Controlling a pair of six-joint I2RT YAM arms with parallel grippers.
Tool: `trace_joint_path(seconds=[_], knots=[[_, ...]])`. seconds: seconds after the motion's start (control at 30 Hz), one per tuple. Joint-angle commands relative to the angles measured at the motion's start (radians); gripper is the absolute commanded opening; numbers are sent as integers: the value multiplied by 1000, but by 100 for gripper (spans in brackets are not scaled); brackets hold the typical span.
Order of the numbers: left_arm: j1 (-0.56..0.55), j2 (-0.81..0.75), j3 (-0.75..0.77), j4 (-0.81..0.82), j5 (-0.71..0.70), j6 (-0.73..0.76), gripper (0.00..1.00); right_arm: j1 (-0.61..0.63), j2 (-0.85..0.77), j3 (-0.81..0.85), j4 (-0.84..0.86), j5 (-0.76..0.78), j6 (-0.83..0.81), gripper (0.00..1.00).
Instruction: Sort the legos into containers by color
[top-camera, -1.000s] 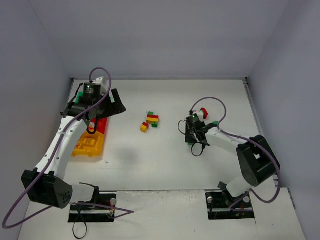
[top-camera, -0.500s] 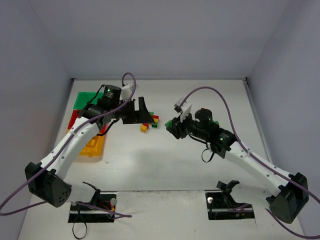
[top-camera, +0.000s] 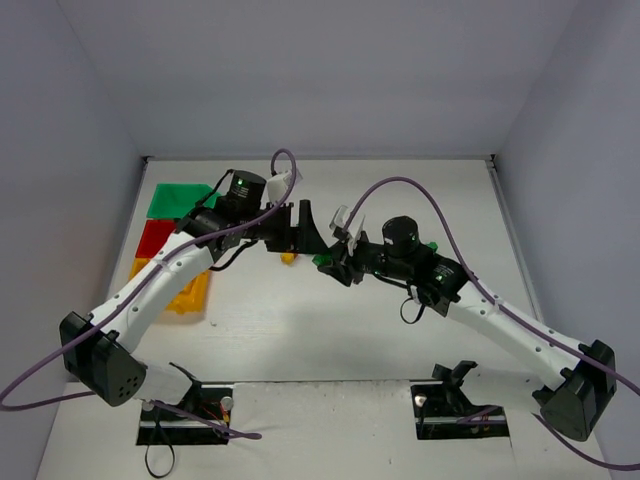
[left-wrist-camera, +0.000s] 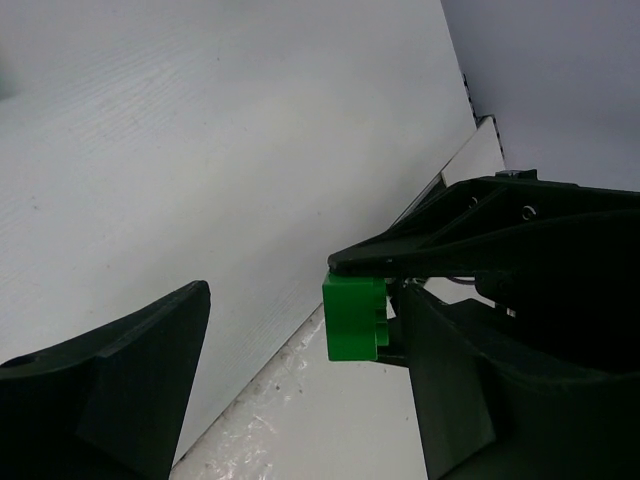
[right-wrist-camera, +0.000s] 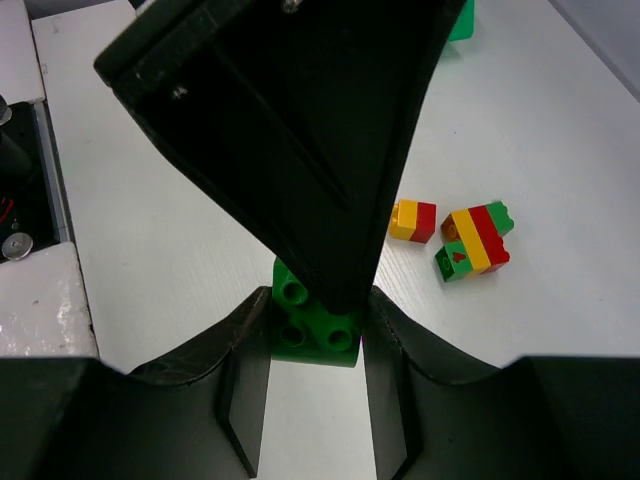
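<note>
The right pincer (right-wrist-camera: 315, 320) is closed on a green lego (right-wrist-camera: 308, 338) and holds it above the desk (right-wrist-camera: 560, 150), probably for a handover: the left pincer (left-wrist-camera: 305, 298) stands open around it, being nearer to the green container (top-camera: 178, 199)

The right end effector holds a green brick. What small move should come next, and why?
Probably close the left end effector on the green brick: it stands open at the brick, the right end effector grips it, and the green bin is on the left side.
</note>
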Motion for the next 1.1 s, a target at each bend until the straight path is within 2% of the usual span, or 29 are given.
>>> trace_joint_path(seconds=[0.0,0.13,0.2,0.4,0.5,0.53,0.63,0.73,0.8,0.83,0.93,1.0,1.07], knots=[[-23,-7,53,49,-10,-4,70,17,5,53,56,-29,-18,5],[-43,-2,49,47,-22,-1,56,20,1,49,56,-28,-12,6],[-53,1,44,44,-22,1,44,20,-2,46,56,-26,-7,6],[-76,7,35,41,-21,2,35,20,-5,46,56,-29,-6,6],[-80,15,33,41,-21,4,16,20,1,49,56,-29,-6,7],[-80,16,33,39,-22,4,6,20,2,50,56,-29,-7,8],[-80,10,27,41,-57,6,0,21,5,46,52,-9,-7,29],[-79,10,24,36,-87,18,0,20,2,37,41,32,-3,63],[-79,15,32,24,-106,33,0,20,2,29,38,49,3,71],[-77,16,35,18,-116,41,0,18,2,24,35,55,5,81],[-51,32,53,-19,-163,85,0,12,4,20,13,100,17,100],[-16,39,58,-37,-197,111,0,-5,4,23,-17,135,39,100],[68,52,62,-54,-234,124,0,-38,5,20,-40,155,59,100]])
